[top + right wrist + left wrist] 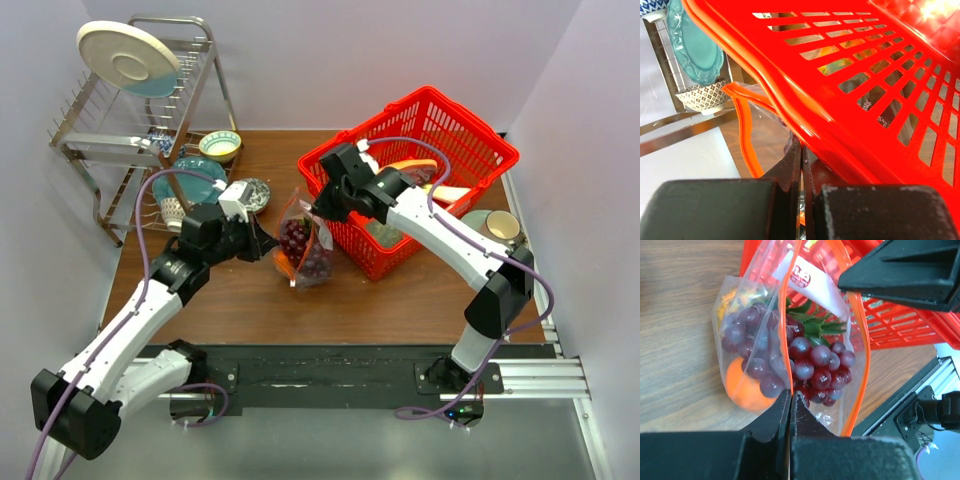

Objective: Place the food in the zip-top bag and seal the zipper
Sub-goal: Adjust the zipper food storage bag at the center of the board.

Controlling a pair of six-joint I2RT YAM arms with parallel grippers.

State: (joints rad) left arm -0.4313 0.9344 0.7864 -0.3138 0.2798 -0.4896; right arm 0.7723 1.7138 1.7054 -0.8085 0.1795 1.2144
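Top: zip-top bag [303,248] stood on counter [380,300] at basket's [470,150] 8 o'clock, left fingers [262,243] at its 9, right fingers [322,208] at 1. Left wrist: left fingers pinched shut on zipper [866,347]; grape bunch [812,365], pineapple [742,390] inside. Right wrist: right fingers closed on bag edge

Red mesh basket [455,140] just right of the right claw [318,212]; beyond and left of the left claw [272,245], a wire dish rack [105,150] carrying a white plate [128,58], plus, apparently, a green-rimmed bowl [220,145].
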